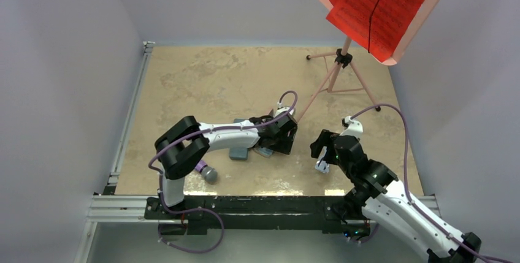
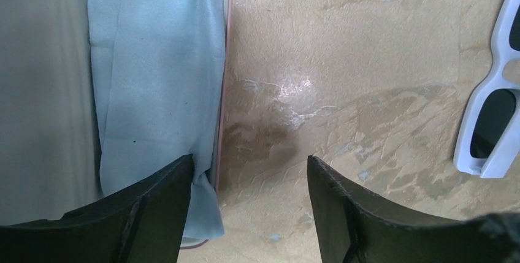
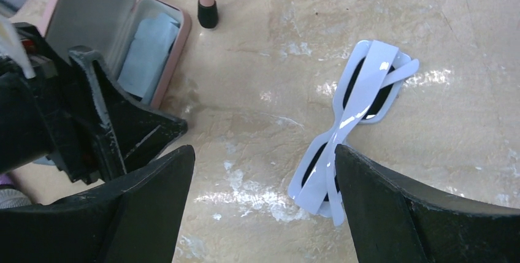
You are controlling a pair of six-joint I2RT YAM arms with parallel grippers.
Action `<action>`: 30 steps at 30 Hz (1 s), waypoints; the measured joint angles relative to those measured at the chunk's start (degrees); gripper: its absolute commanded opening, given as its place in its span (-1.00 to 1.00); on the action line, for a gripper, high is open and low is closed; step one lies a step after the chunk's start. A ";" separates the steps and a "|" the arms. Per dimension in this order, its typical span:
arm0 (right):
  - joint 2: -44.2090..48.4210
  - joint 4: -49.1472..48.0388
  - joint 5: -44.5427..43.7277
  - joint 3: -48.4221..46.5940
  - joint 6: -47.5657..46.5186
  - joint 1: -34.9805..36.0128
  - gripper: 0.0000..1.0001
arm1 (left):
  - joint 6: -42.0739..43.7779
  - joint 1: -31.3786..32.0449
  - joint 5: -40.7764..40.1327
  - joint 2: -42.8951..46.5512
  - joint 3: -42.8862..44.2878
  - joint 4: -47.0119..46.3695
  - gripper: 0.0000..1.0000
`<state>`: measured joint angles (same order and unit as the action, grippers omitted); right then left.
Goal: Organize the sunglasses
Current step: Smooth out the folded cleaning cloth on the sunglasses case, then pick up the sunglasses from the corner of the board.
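Observation:
The white sunglasses [image 3: 355, 122] lie folded on the table, dark lenses down, just inside my right gripper's right finger. They also show in the top view [image 1: 321, 166] and at the right edge of the left wrist view [image 2: 490, 116]. My right gripper [image 3: 263, 159] is open and empty, low over the table [image 1: 320, 152]. My left gripper [image 2: 248, 171] is open and empty, and its left finger overlaps the rim of the open pink case [image 2: 222, 91] holding a light blue cloth [image 2: 153, 79]. The brown pair is not in view.
A grey-blue case [image 1: 239, 152] lies under the left forearm, with a purple and grey object [image 1: 205, 171] near the front edge. A pink music stand with red sheets [image 1: 374, 5] stands at the back right; its foot [image 3: 207, 15] rests close to the pink case [image 3: 116, 36].

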<state>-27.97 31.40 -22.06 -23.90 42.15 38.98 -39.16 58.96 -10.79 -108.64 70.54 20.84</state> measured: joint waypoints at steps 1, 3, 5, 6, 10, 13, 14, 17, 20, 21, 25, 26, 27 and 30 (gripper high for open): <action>-0.87 0.81 -0.22 -0.48 0.63 0.00 0.80 | 0.28 0.00 0.02 0.13 0.11 0.15 0.52; -2.60 1.97 -1.03 -1.70 1.81 0.00 0.81 | 0.90 0.00 0.02 0.63 0.39 0.50 0.65; -4.98 3.37 -2.10 -3.50 3.82 0.00 0.81 | 1.33 0.00 -0.26 2.19 0.68 1.14 0.76; -6.10 4.11 -2.62 -4.24 4.85 -0.02 0.81 | 1.49 0.00 -0.44 3.10 0.76 1.42 0.78; -10.14 6.73 -3.89 -6.10 8.72 -0.59 0.79 | 1.81 0.00 -1.51 9.92 0.85 2.75 0.92; -13.55 7.50 -3.85 -6.23 10.73 -2.36 0.76 | 1.84 0.07 -1.77 18.12 -0.09 2.49 1.00; -14.84 7.50 -3.69 -6.23 10.99 -3.30 0.73 | 1.73 0.11 -1.97 21.59 -1.27 2.27 1.00; -19.26 6.58 -2.49 -6.23 11.21 -6.29 0.61 | 0.79 0.33 -3.45 31.52 -5.90 2.32 1.00; -24.68 4.90 -1.14 -6.25 11.23 -8.50 0.44 | -0.35 -0.02 -5.55 39.39 -10.91 3.32 1.00; -26.56 4.35 -0.66 -6.25 11.26 -8.98 0.36 | -0.74 -0.59 -5.92 40.85 -12.24 3.96 1.00; -33.33 3.08 1.33 -6.64 11.87 -10.10 0.00 | -2.10 -5.66 -5.14 42.32 -17.05 4.98 1.00; -34.69 3.02 1.64 -6.82 12.13 -10.19 -0.01 | -2.21 -6.88 -4.68 42.18 -18.12 4.96 1.00; -35.87 2.95 1.81 -6.97 12.44 -10.19 -0.02 | -2.21 -7.61 -4.24 42.07 -18.86 4.92 1.00; -38.86 2.54 1.99 -7.06 13.05 -10.19 -0.25 | -2.19 -9.35 -1.31 41.16 -20.06 4.35 1.00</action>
<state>-66.83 33.93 -20.08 -30.96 55.20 28.80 -41.34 49.60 -12.10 -67.48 50.48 25.19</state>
